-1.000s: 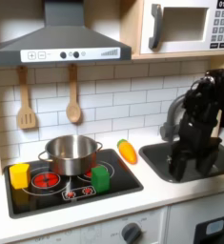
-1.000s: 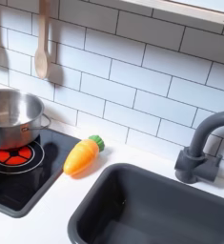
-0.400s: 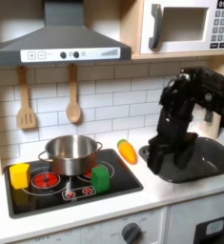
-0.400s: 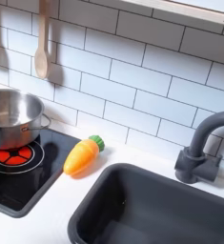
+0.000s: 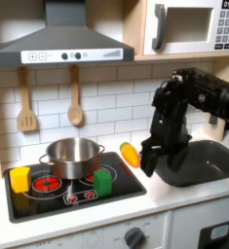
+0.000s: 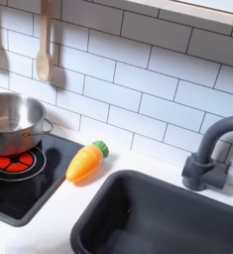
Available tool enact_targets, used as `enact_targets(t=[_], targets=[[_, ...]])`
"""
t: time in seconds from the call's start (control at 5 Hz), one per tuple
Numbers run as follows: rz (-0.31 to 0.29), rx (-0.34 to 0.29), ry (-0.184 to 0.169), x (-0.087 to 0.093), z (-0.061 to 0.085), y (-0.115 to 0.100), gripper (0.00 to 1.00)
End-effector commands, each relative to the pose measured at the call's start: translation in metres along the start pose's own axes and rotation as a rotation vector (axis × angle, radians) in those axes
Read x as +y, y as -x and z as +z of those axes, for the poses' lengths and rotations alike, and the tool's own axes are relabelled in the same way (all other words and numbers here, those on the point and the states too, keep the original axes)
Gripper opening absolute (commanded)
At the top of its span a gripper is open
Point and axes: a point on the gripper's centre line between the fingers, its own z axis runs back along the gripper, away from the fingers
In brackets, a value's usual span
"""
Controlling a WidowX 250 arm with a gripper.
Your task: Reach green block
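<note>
The green block [image 5: 103, 181] stands on the black stove top [image 5: 48, 199], in front of the steel pot [image 5: 72, 156] in the first exterior view. My black arm reaches in from the first exterior view's right. Its gripper [image 5: 149, 165] hangs low over the left edge of the sink [image 5: 206, 165], just right of the orange carrot toy [image 5: 132, 155]. It is a short way right of the green block and apart from it. The fingers are dark against the sink, so their spacing is unclear. Nothing shows between them.
A yellow block [image 5: 20, 178] sits at the stove's left end. Wooden utensils [image 5: 75, 109] hang on the tiled wall. The second exterior view shows the pot [image 6: 9, 121], carrot toy [image 6: 85, 162], sink [image 6: 158, 213] and grey faucet [image 6: 207, 159].
In the first exterior view the arm has swung left from over the sink toward the stove, bringing the gripper next to the carrot toy. The blocks, pot and carrot have not moved.
</note>
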Motion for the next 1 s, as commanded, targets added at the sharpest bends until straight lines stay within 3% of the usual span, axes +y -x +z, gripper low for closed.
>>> enact_targets(t=[0.0, 0.8], targets=[[0.018, -0.011, -0.003, 0.013, -0.006, -0.02, 1.0], [0.025, -0.027, -0.008, 0.026, -0.022, -0.061, 1.0]])
